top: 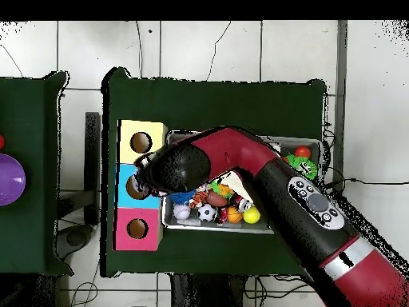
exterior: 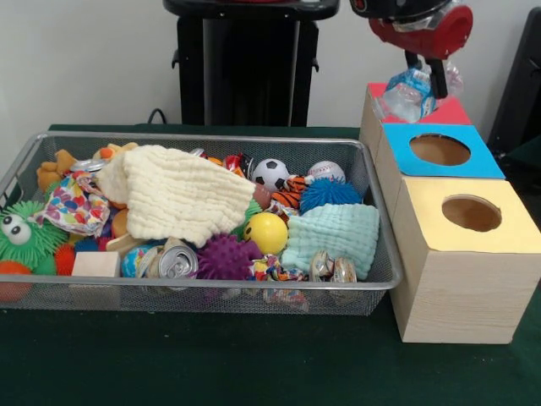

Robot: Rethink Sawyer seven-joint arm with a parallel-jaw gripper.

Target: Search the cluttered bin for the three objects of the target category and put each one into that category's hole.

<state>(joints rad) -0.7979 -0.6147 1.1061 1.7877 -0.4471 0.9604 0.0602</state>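
Claw: the claw [exterior: 425, 85] hangs from the red and black arm [top: 264, 172] over the middle of the wooden box [exterior: 456, 279], its black fingers [exterior: 437, 78] pinching a crumpled clear bottle [exterior: 412, 91] with a pale blue tint.
Bottle: held in the air above the blue panel [exterior: 486, 152], at its hole.
Hole: the round dark hole [exterior: 439, 150] in the blue panel lies between the red panel and the yellow panel [exterior: 507, 233]; in the overhead view the arm's black wrist covers part of it.
Bin: the wire mesh bin [exterior: 385, 279] sits on the green tabletop [exterior: 211, 364], just beside the box, and is crowded.
Bin contents: a cream cloth [exterior: 177, 194] spread over the middle, a mint cloth [exterior: 334, 237] near the box side, a silver can [exterior: 176, 264] lying at the front, a purple spiky ball [exterior: 224, 256], a yellow ball [exterior: 265, 233], a small football [exterior: 270, 173], a blue spiky ball [exterior: 330, 194] and a green spiky toy [exterior: 21, 233] with eyes.
Other bottles: I cannot pick out any more in the clutter.
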